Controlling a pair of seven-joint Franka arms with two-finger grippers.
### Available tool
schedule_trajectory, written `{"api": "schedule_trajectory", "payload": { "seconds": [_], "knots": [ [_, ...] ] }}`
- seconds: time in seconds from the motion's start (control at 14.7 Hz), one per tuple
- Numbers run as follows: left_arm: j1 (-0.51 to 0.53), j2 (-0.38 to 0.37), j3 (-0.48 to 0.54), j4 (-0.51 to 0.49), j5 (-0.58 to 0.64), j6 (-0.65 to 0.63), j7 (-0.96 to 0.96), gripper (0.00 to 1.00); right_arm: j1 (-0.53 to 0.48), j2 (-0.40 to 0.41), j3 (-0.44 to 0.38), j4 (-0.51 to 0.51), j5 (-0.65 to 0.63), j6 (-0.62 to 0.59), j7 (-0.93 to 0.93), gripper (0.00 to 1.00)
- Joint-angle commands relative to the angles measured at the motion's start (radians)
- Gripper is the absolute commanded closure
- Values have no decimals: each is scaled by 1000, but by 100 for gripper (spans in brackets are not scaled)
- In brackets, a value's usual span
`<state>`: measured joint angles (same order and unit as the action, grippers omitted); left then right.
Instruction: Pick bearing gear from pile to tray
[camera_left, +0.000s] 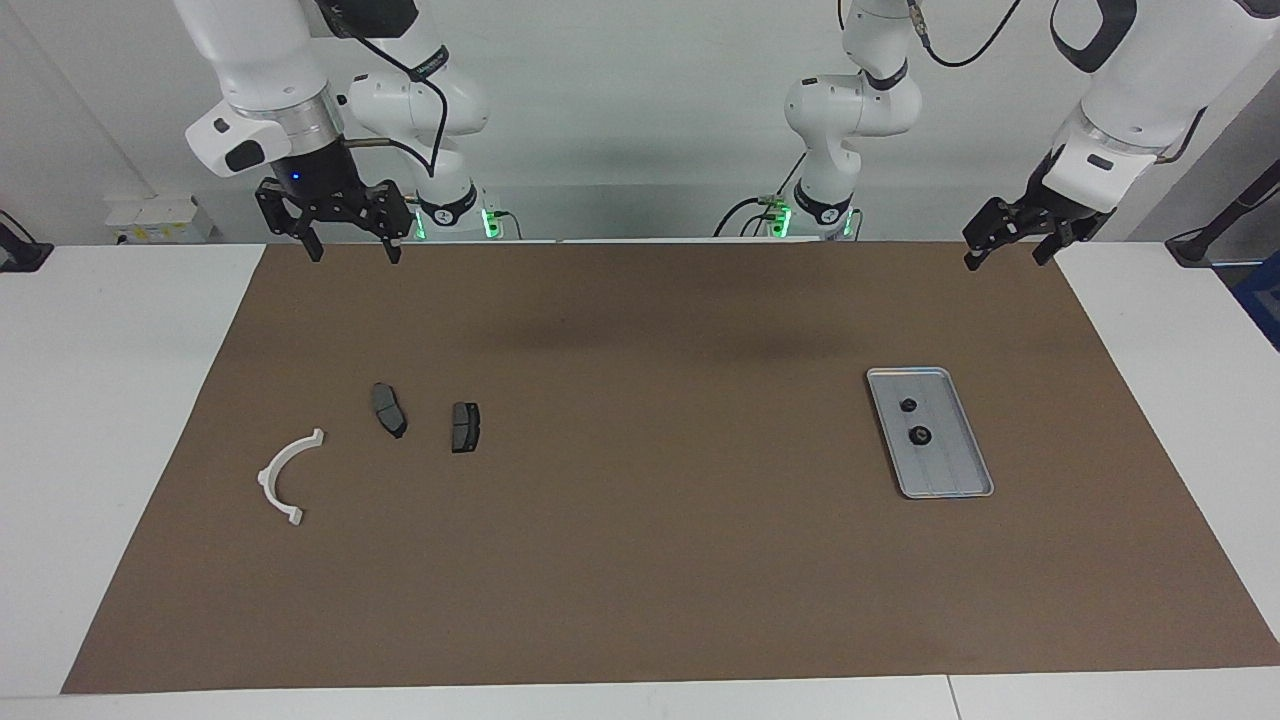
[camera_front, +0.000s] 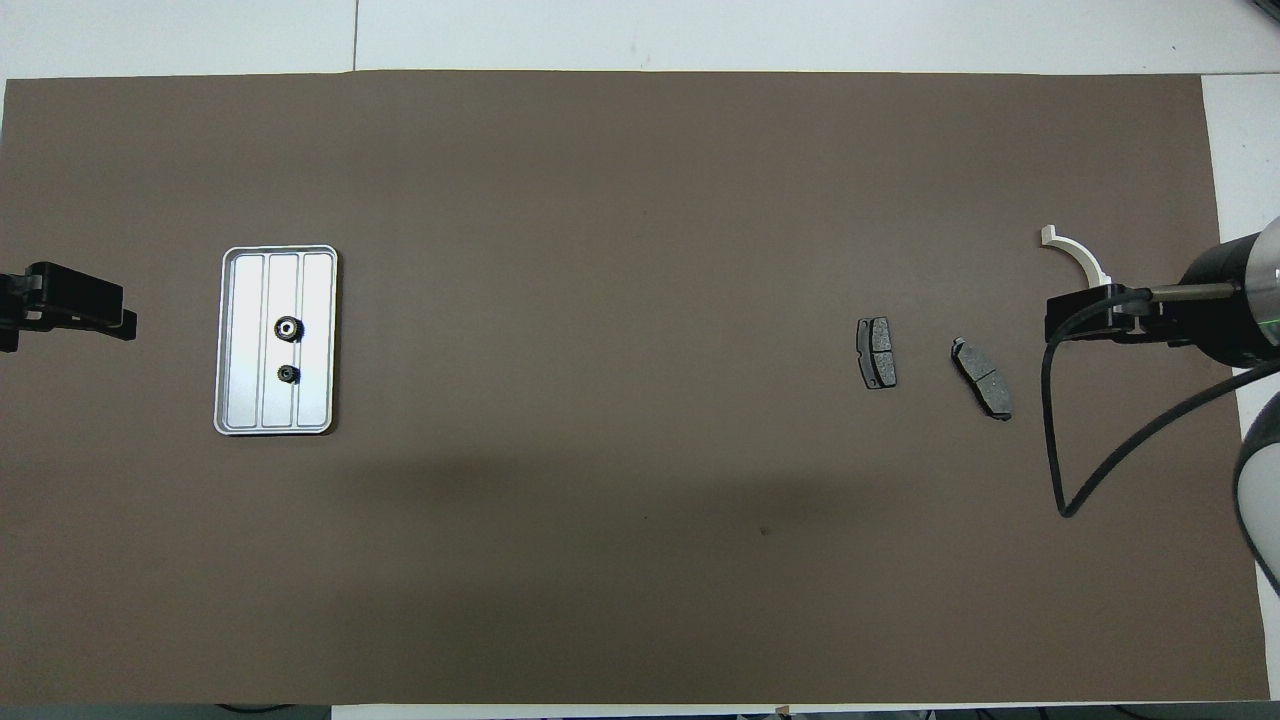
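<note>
The silver ribbed tray (camera_left: 946, 470) lies on the brown mat toward the left arm's end and holds two small black round gears (camera_left: 908, 405) (camera_left: 919, 435). It also shows in the overhead view (camera_front: 245, 390) with both gears (camera_front: 289, 327) (camera_front: 287, 374). The pile lies toward the right arm's end: a white half-ring bracket (camera_left: 283, 475) (camera_front: 1078, 253) and two dark grey pads (camera_left: 389, 409) (camera_left: 465, 426) (camera_front: 877, 352) (camera_front: 982, 377). My right gripper (camera_left: 355, 250) (camera_front: 1085, 318) hangs open and empty, high over the mat's edge by the pile. My left gripper (camera_left: 1005, 256) (camera_front: 95, 310) hangs open and empty over the mat's edge, apart from the tray.
The brown mat (camera_left: 640, 560) covers most of the white table (camera_left: 100, 420). A black cable (camera_front: 1060, 430) loops down from the right arm's wrist. Both arm bases (camera_left: 445, 210) (camera_left: 825, 205) stand at the table's edge nearest the robots.
</note>
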<state>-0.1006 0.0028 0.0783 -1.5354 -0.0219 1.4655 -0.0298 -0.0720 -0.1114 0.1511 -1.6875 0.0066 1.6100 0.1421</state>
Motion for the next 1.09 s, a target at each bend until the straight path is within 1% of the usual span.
{"api": "schedule_trajectory", "payload": {
  "seconds": [0.0,0.48,0.75,1.02],
  "knots": [
    [-14,6,9,31,13,-33,22,0,-9,-13,2,-1,4,-13,-22,0],
    [-14,5,9,27,11,-45,21,0,-9,-13,2,-1,4,-13,-22,0],
    [-17,9,6,31,-6,-28,22,0,-9,-13,2,-1,4,-13,-22,0],
    [-57,9,6,29,-15,-19,22,0,-9,-13,2,-1,4,-13,-22,0]
  ]
}}
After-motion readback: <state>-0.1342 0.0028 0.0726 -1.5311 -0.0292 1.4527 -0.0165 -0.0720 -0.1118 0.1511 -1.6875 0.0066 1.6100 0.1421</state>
